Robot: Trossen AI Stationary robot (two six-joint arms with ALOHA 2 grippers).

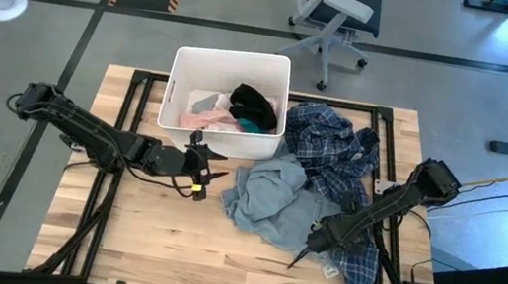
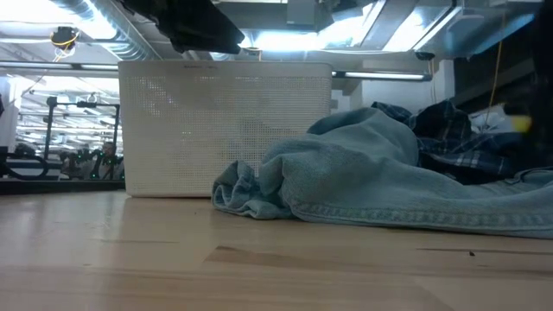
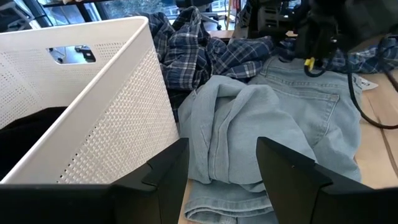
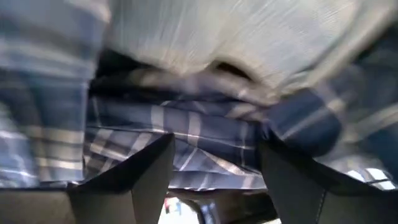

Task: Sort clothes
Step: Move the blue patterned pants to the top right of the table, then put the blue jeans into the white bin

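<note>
A grey-blue garment (image 1: 271, 199) lies crumpled in the middle of the table, and also shows in the low view (image 2: 371, 173). A blue-white plaid shirt (image 1: 337, 154) lies heaped on its right, partly over it. Pink (image 1: 204, 107), black (image 1: 252, 102) and teal (image 1: 254, 124) pieces lie in the white bin (image 1: 231, 56). My left gripper (image 1: 213, 171) is open and empty, just in front of the bin's near wall, left of the grey-blue garment (image 3: 261, 124). My right gripper (image 1: 313, 242) is open, low over the near right part of the heap, with plaid cloth (image 4: 205, 137) right before its fingers. My right gripper's open fingers (image 4: 143, 180) stand close against the plaid shirt's folds (image 4: 199, 149) at the near right of the heap; I cannot tell whether they touch the cloth.
The white bin (image 2: 225, 130) stands at the table's far middle, its near wall close beside my left gripper. Bare wood (image 1: 141, 236) lies along the table's near and left parts. An office chair (image 1: 337, 14) stands on the floor beyond the table.
</note>
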